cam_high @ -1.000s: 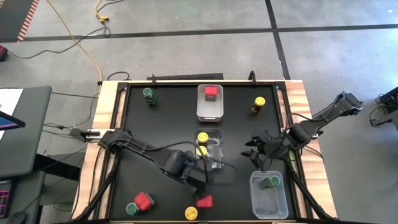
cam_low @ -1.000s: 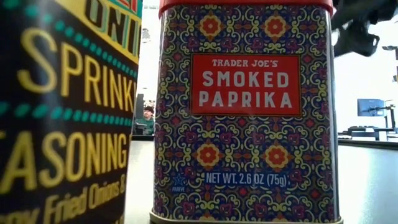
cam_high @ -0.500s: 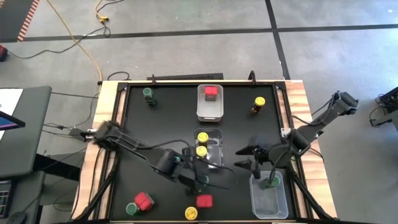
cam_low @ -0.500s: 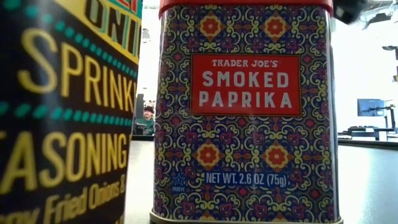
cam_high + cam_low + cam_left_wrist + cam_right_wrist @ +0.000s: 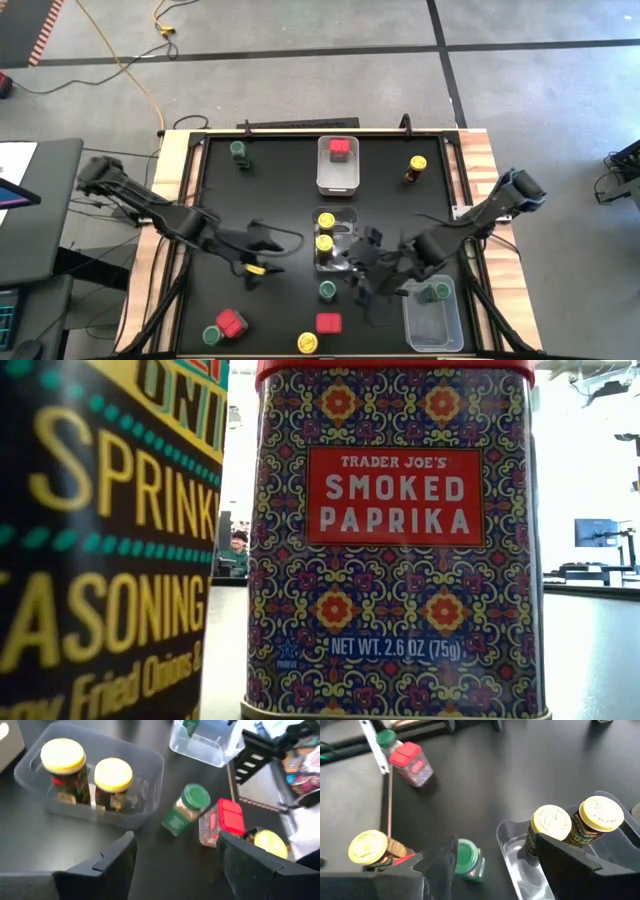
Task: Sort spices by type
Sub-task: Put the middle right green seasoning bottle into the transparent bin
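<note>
My left gripper (image 5: pixel 258 258) (image 5: pixel 175 840) hangs open and empty over the table's left middle. Just right of the middle bin (image 5: pixel 346 262), my right gripper (image 5: pixel 365 283) (image 5: pixel 497 842) is open and empty too. A lone green-lidded jar (image 5: pixel 327 290) (image 5: pixel 467 860) stands on the table between them. Two yellow-lidded jars (image 5: pixel 325 229) (image 5: pixel 85 775) stand in the middle bin. The far bin (image 5: pixel 338 180) holds one red-topped tin (image 5: pixel 341 148). The right bin (image 5: pixel 433 325) holds one green-lidded jar (image 5: pixel 438 291). Near the front edge stand a red-topped tin (image 5: pixel 328 323) (image 5: pixel 395 540) and a yellow-lidded jar (image 5: pixel 307 343) (image 5: pixel 100 540).
More loose spices stand about. A green-lidded jar (image 5: pixel 212 335) and a red-topped tin (image 5: pixel 232 323) are at the front left. Another green-lidded jar (image 5: pixel 239 150) is at the far left, and a yellow-lidded jar (image 5: pixel 416 168) at the far right. Wooden rails edge the black table top.
My left gripper has drawn back from the red-topped tin at the front edge toward the table's left and far side, which has uncovered the lone green-lidded jar. My right gripper has swung from beside the right bin toward the table's middle. The tin has kept its place.
</note>
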